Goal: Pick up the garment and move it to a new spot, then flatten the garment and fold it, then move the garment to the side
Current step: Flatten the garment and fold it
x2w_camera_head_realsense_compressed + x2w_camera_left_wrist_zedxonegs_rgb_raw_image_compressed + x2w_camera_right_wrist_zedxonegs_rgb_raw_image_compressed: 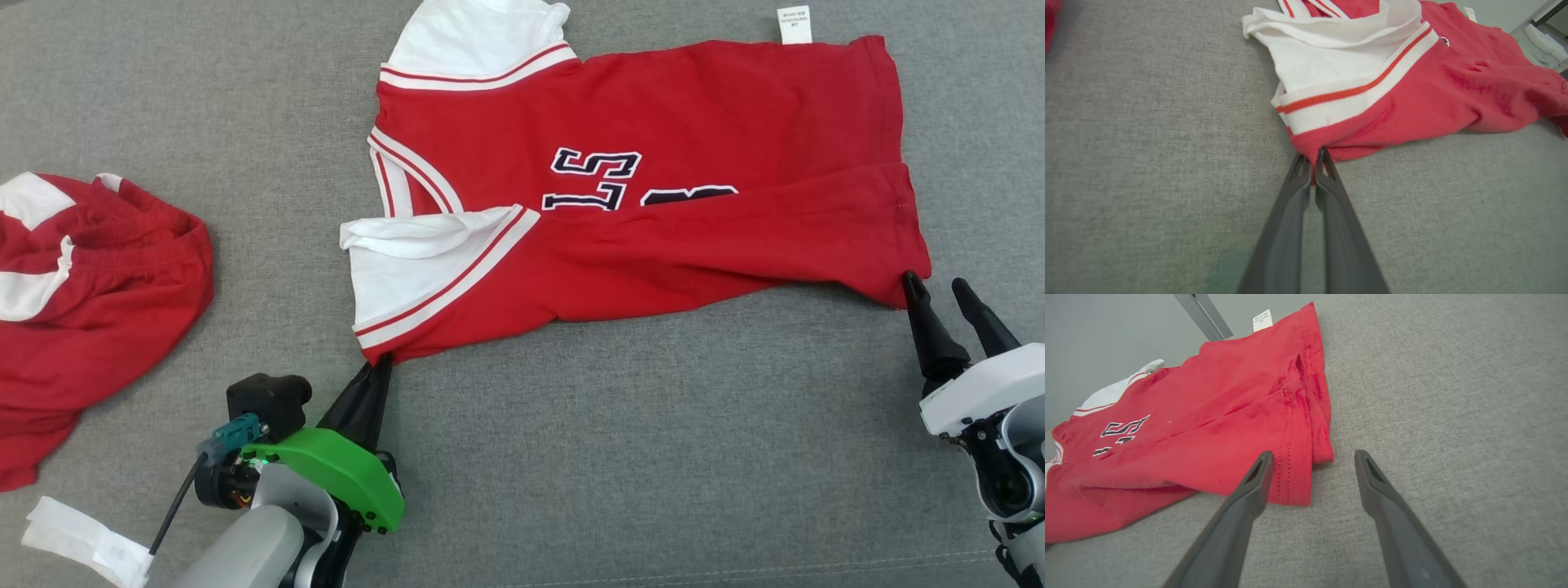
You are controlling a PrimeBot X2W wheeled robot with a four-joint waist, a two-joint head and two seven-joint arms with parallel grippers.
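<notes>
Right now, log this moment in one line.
left end effector: shut on jersey corner | right end effector: open at other near corner

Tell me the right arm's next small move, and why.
Probably shut the right gripper on the jersey at its hem corner: its fingers stand open at that corner, while the left gripper already pinches the sleeve-side corner.

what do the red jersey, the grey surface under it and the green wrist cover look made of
red jersey: soft knit cloth, probably cotton, matte; it creases and shows stitched hems.
grey surface: woven, upholstery-like fabric, matte; a fine heathered weave shows.
green wrist cover: hard plastic, smooth with a slight sheen, likely moulded or printed.
</notes>
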